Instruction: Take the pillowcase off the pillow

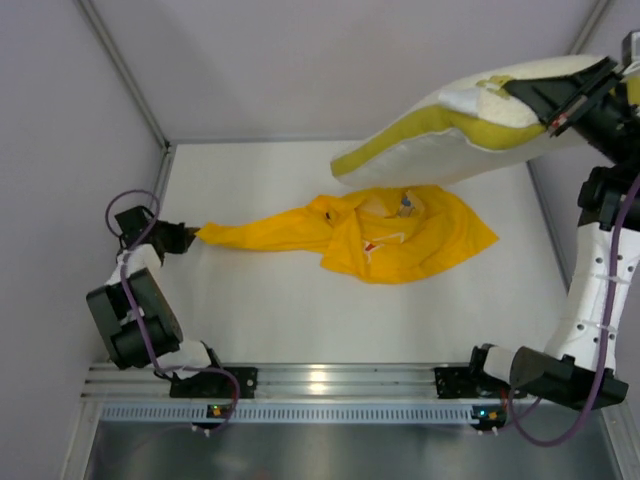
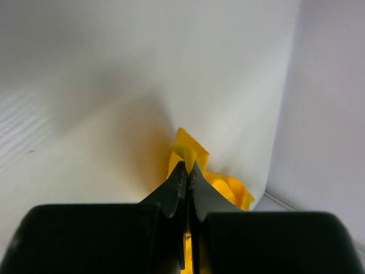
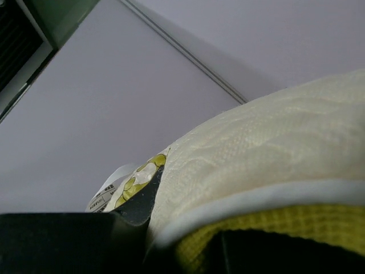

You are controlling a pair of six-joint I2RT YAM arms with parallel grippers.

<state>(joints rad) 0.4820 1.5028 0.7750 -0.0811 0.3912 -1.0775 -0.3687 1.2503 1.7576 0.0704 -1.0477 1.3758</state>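
Pillowcase (image 1: pixel 400 240) corner pinched by left fingers (image 2: pixel 175 191), arm low; right fingers (image 1: pixel 545 92) clamp pillow (image 1: pixel 440 130) aloft.

The pillowcase (image 1: pixel 400 240) lies on the worktop (image 1: pixel 280 310). The left tool (image 1: pixel 192 237) grips the pillowcase's left tip. The pillow (image 1: pixel 440 130) hangs above and behind the pillowcase, its right end in the right tool (image 1: pixel 538 105).
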